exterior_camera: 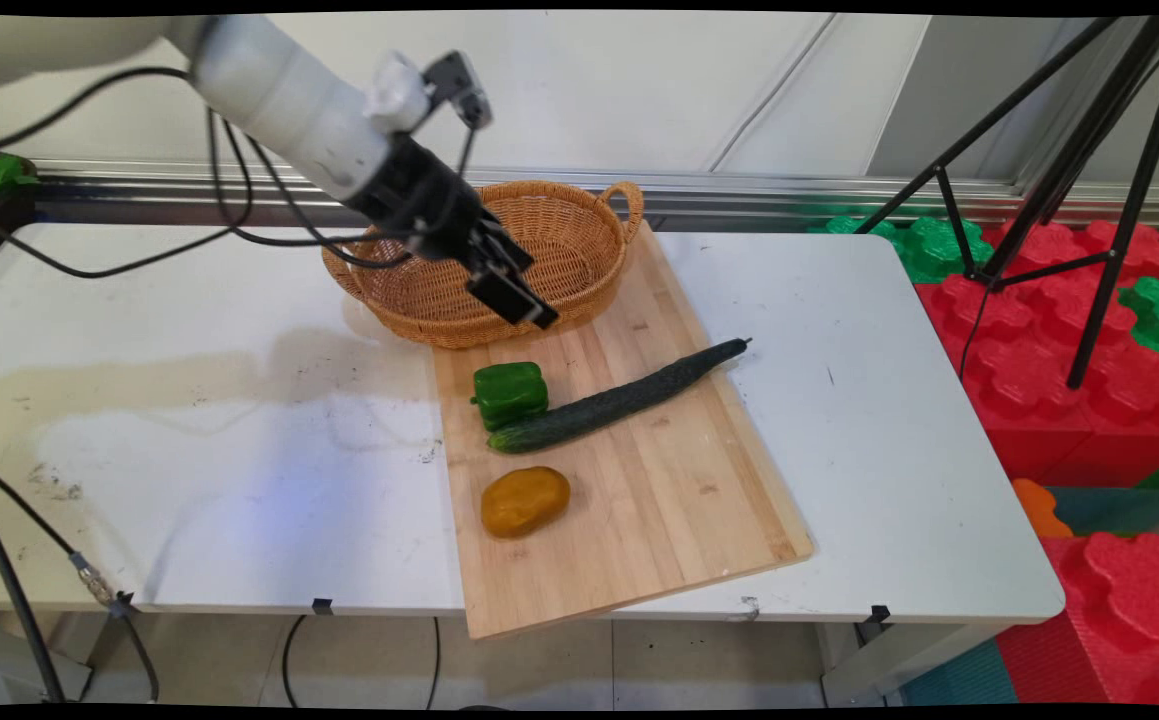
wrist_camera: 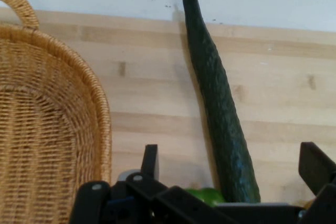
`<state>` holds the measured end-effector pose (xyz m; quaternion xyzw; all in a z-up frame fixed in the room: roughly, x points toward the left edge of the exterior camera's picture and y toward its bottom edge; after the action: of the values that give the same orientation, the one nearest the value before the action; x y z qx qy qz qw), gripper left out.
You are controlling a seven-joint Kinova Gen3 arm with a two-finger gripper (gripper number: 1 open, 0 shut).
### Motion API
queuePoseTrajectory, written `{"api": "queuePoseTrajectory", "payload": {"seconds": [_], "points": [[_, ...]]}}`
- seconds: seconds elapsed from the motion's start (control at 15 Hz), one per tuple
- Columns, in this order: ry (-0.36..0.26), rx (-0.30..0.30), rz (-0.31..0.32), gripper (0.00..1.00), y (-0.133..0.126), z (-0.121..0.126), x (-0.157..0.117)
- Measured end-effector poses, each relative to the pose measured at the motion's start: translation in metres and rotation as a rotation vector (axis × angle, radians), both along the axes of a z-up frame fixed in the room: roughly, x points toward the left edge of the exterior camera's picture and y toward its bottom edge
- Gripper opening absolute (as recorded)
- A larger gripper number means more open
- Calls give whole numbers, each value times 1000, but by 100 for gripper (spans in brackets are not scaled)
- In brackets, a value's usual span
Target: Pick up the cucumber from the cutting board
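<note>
While tool (exterior_camera: 519, 300) hangs spread wide, empty | basket (exterior_camera: 559, 240) beside | cucumber (wrist_camera: 218, 98), pepper (exterior_camera: 509, 394) below

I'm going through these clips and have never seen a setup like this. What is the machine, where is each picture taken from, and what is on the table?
It is a white robot arm ending in a black gripper, which is open and holds nothing. One picture looks down across the table from a fixed camera; the other comes from a camera on the hand, looking along the fingers. A cutting board carries a cucumber, a green pepper and a potato. The gripper hangs above the near rim of a wicker basket.
</note>
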<state>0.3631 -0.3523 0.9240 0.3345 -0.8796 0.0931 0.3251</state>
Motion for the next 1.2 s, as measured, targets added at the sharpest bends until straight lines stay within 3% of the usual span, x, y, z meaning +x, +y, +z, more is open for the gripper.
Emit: {"api": "queuePoseTrajectory", "payload": {"seconds": [0.73, 1.2], "points": [[-53, 79, -35, 100, -39, -71, -61], [-83, 104, -44, 100, -50, -99, -82]]}}
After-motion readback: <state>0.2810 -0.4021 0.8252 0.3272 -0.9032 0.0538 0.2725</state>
